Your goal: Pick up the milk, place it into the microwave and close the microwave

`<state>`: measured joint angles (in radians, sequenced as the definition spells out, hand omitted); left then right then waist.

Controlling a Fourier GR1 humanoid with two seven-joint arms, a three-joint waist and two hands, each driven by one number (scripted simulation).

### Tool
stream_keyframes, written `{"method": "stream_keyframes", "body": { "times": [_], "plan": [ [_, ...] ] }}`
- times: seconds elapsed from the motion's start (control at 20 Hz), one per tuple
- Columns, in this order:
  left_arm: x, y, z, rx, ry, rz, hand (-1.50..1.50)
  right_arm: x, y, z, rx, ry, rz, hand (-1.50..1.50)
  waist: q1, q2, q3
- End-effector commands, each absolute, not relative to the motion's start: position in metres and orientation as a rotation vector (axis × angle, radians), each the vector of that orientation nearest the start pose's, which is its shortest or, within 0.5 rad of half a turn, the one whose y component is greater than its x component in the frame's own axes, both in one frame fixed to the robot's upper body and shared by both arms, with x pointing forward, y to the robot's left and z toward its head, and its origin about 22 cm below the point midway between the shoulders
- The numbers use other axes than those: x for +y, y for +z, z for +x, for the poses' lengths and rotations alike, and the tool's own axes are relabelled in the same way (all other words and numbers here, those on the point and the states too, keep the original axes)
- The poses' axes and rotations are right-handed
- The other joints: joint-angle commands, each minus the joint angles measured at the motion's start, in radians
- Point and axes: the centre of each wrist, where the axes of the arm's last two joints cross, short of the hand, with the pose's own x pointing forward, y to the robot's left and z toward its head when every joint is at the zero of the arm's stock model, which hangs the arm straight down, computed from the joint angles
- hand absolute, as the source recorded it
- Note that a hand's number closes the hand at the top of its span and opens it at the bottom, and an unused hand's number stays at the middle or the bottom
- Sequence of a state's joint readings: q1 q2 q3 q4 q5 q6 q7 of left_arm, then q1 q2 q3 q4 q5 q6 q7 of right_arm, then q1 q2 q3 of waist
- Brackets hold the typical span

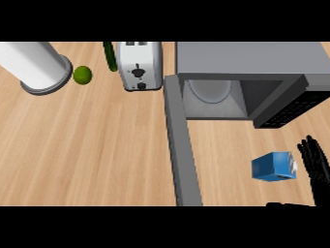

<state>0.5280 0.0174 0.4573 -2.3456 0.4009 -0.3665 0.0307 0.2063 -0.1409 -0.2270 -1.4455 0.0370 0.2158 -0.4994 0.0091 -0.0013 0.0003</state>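
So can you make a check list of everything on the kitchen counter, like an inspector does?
Surface: wooden counter, bare in the middle and left.
Job's things: blue milk carton standing on the counter in front of the microwave; the microwave door is swung wide open and a round plate shows inside.
Clutter: toaster, a green lime, a dark green long vegetable behind it, a white cylinder on a grey base.
Hands: right hand open, fingers straight, just right of the milk, not touching it; left hand not in view.
Cables: nothing seen.
Surroundings: nothing seen beyond the counter.
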Motion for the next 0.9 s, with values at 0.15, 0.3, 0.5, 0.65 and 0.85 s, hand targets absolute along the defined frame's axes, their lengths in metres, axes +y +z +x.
{"method": "stream_keyframes", "body": {
  "times": [0.15,0.3,0.5,0.65,0.85],
  "plan": [
    [0.309,0.149,0.066,-1.971,0.089,0.092,-1.5,-0.359,-0.081,0.178,-1.742,0.12,-0.171,-1.5,0.002,0.001,0.001],
    [0.325,0.121,0.083,-1.983,0.085,0.119,-1.5,-0.353,-0.101,0.183,-1.725,0.12,-0.187,-1.5,-0.002,0.002,0.0],
    [0.344,0.133,0.075,-1.963,0.09,0.119,-1.5,-0.349,-0.113,0.183,-1.729,0.131,-0.223,-1.5,-0.001,0.001,0.0],
    [0.332,0.124,0.071,-1.955,0.092,0.109,-1.5,-0.352,-0.109,0.215,-1.743,0.152,-0.226,-1.5,0.004,0.002,0.001],
    [0.319,0.126,0.059,-1.963,0.075,0.097,-1.5,-0.351,-0.139,0.19,-1.73,0.152,-0.199,-1.5,0.009,0.001,0.001]
  ]
}}
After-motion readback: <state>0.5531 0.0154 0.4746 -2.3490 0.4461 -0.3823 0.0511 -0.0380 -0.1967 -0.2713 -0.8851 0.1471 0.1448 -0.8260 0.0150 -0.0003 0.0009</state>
